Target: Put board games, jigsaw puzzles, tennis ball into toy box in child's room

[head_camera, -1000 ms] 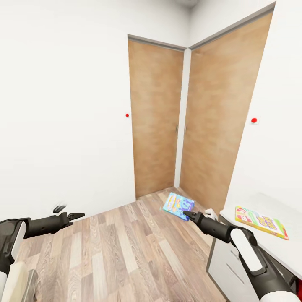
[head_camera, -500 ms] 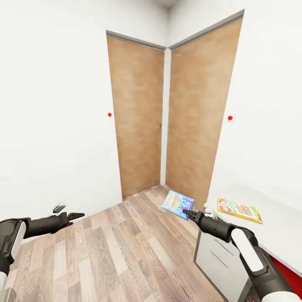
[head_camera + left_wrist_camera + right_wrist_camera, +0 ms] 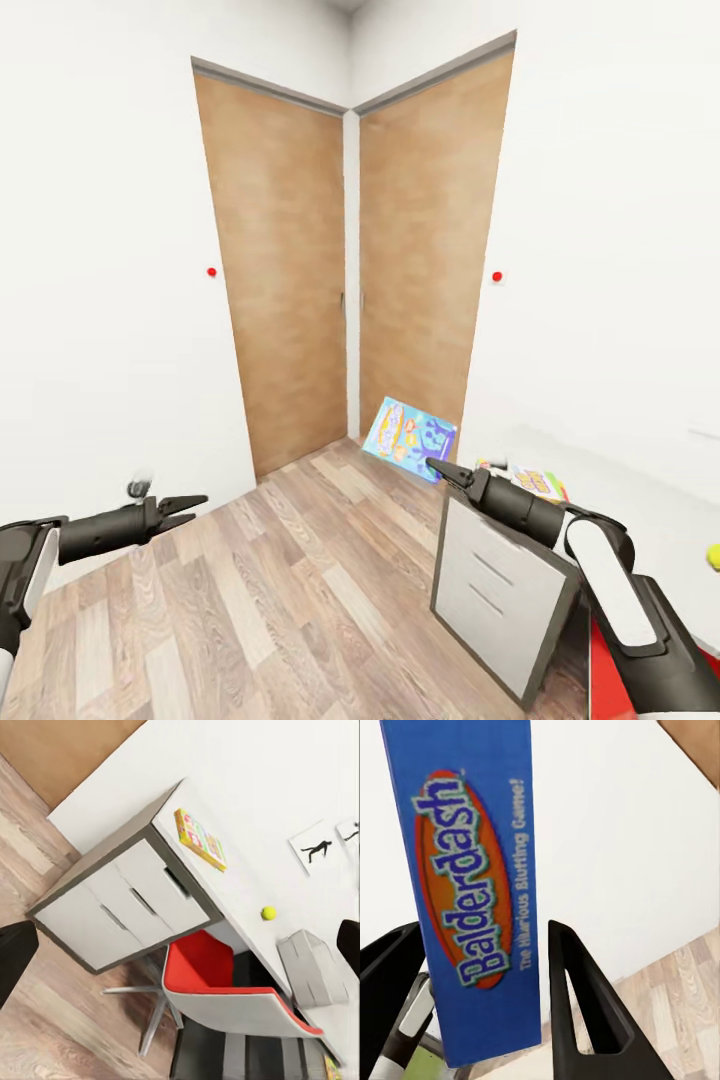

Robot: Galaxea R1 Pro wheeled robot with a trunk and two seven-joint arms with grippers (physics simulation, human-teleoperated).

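Note:
My right gripper (image 3: 440,470) is shut on the lower corner of the light-blue board game (image 3: 410,430), holding it tilted in the air in front of the table (image 3: 640,500). In the right wrist view the game's blue edge (image 3: 480,885) with its orange logo stands between the fingers. A yellow-green-red board game (image 3: 535,482) lies on the table's near end. Further along are the tennis ball (image 3: 268,913) and the grey toy box (image 3: 311,967). My left gripper (image 3: 192,505) hangs open over the floor, far left, holding nothing.
White drawer fronts (image 3: 500,580) close the table's end near my right arm. A red chair (image 3: 217,979) is tucked under the table. Two wooden doors (image 3: 290,280) meet in the corner ahead. Wood-plank floor (image 3: 300,580) lies open between my arms.
The camera has swung right: the doors slid left in the picture and the table with its drawers came further into view. Both arms have shifted a little, the right still holding the game.

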